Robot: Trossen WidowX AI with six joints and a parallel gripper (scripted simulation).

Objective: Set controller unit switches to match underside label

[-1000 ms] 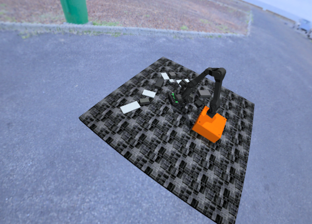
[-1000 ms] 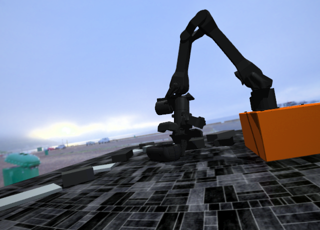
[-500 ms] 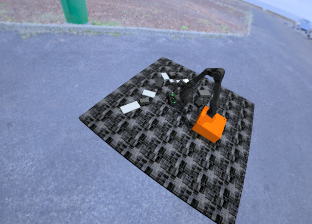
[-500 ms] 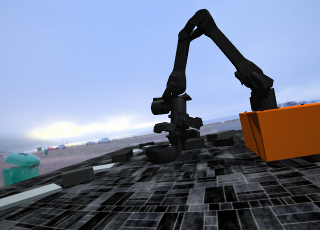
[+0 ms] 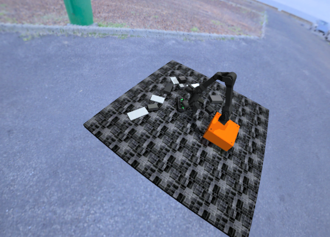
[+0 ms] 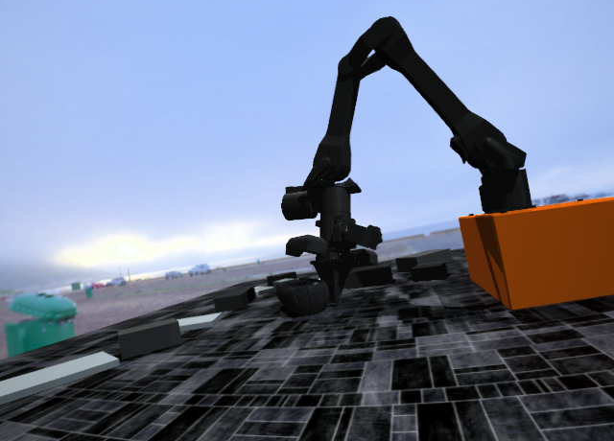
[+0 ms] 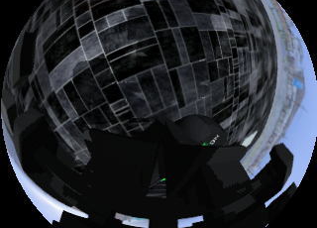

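The dark grey controller unit (image 5: 180, 105) (image 6: 302, 297) (image 7: 198, 126) sits on the patterned bench with its switch side up. Green switch ends show along its top in the top view, but the setting of each switch is too small to read. In the wrist view two small green patches and the printed word ON show by the fingers. The label on the underside is hidden. My gripper (image 6: 335, 301) (image 7: 163, 120) is shut and empty, pointing down close beside the unit, with its tips low near the bench. Whether the fingers touch the unit cannot be told.
White plates (image 5: 137, 113) (image 5: 157, 98) and a dark block (image 5: 152, 107) lie left of the unit. Another dark block (image 5: 168, 88) lies behind it. A grey block (image 5: 216, 99) lies near the arm, whose orange base (image 5: 221, 133) (image 6: 550, 258) stands to the right.
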